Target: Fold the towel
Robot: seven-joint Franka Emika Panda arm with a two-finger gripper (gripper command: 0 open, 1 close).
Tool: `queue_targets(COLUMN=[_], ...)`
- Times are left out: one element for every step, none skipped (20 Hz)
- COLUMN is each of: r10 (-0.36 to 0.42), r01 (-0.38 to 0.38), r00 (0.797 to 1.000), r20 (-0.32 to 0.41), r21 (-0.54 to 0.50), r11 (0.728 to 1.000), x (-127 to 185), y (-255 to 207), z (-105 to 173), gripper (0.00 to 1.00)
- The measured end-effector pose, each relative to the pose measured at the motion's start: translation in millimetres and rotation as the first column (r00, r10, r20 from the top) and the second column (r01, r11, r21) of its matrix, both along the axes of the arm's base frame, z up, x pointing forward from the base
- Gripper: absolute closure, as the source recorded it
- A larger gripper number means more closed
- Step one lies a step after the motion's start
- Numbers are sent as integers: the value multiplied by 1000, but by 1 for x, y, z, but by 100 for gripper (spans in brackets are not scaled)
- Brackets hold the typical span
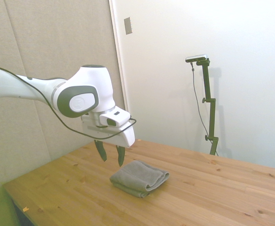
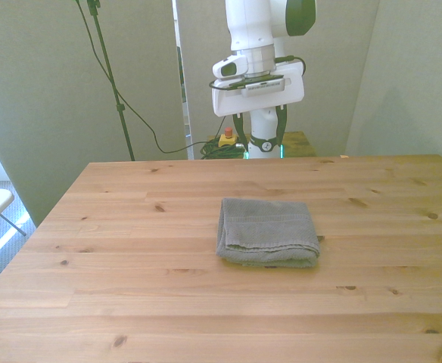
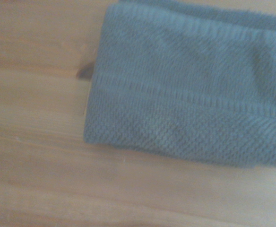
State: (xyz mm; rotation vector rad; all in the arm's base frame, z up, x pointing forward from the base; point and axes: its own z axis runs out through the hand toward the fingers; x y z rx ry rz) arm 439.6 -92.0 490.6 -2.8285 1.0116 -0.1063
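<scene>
- Side view: the towel [image 1: 140,177] is lying folded in layers on the worktop [image 1: 213,197], roughly mid-surface. The hand [image 1: 111,156] is hanging in the air above and just beside the towel's edge nearest the arm, not touching it. Its two dark fingers [image 1: 101,150] are pointing down and standing apart, holding nothing.
- Front view: the towel [image 2: 267,231] is sitting near the middle of the worktop [image 2: 130,257], with its thick rounded edges facing the camera and the front view's left. The hand [image 2: 260,127] is hovering well behind it, fingers apart.
- Wrist view: the towel [image 3: 194,90] is filling much of the frame, showing a woven band, with bare worktop [image 3: 34,142] beside it.
</scene>
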Motion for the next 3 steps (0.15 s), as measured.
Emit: queue_targets(r10=[-27, -72, -108], r01=[27, 72, 109], r00=[1000, 997, 994], r20=[2, 17, 32], r21=[-5, -17, -27], r11=[1000, 997, 994], x=[-10, -21, -32], y=[6, 15, 25], z=[-5, -10, -16], gripper=[0, 0, 0])
